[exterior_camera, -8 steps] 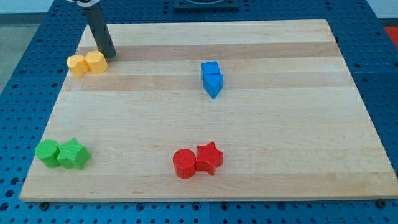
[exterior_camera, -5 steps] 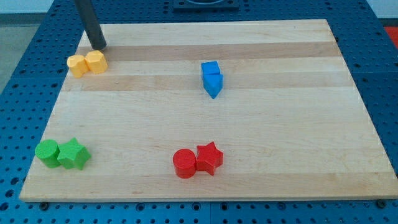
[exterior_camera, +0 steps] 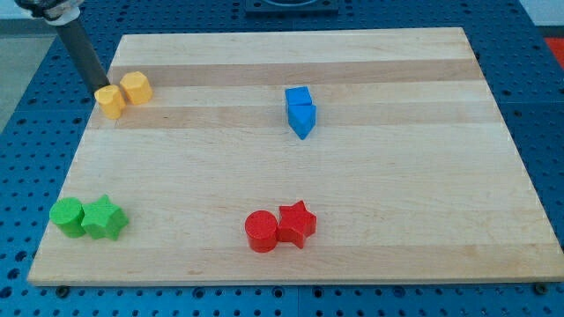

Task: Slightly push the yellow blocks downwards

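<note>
Two yellow blocks lie at the board's upper left, touching: a left one [exterior_camera: 110, 100], rounded, shape hard to make out, and a right one [exterior_camera: 136, 87], a hexagon. My tip [exterior_camera: 100, 87] stands at the board's left edge, right against the upper left side of the left yellow block. The rod leans up toward the view's top left.
Two blue blocks [exterior_camera: 300, 110] sit right of centre at the top. A red cylinder [exterior_camera: 262, 232] and red star [exterior_camera: 297, 224] lie at the bottom middle. A green cylinder [exterior_camera: 67, 216] and green star [exterior_camera: 104, 218] lie at the bottom left. The wooden board [exterior_camera: 397, 176] rests on a blue pegboard.
My tip moved left and slightly down, from above the yellow pair to the left block's upper left. The left yellow block shifted slightly down.
</note>
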Robot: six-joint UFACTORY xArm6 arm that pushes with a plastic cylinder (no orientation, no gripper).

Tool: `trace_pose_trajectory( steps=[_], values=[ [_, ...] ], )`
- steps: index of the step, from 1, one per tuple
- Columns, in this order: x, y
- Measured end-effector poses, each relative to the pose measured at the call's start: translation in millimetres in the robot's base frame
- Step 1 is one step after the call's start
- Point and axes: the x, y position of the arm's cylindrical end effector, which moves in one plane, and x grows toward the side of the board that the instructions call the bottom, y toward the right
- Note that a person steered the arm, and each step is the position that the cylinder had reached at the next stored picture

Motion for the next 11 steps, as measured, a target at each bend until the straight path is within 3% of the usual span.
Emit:
trace_pose_trajectory(
  steps=[1, 3, 6, 11],
  values=[
    [0, 0],
    [-53, 2],
    [-54, 40],
    [-38, 41]
  ],
)
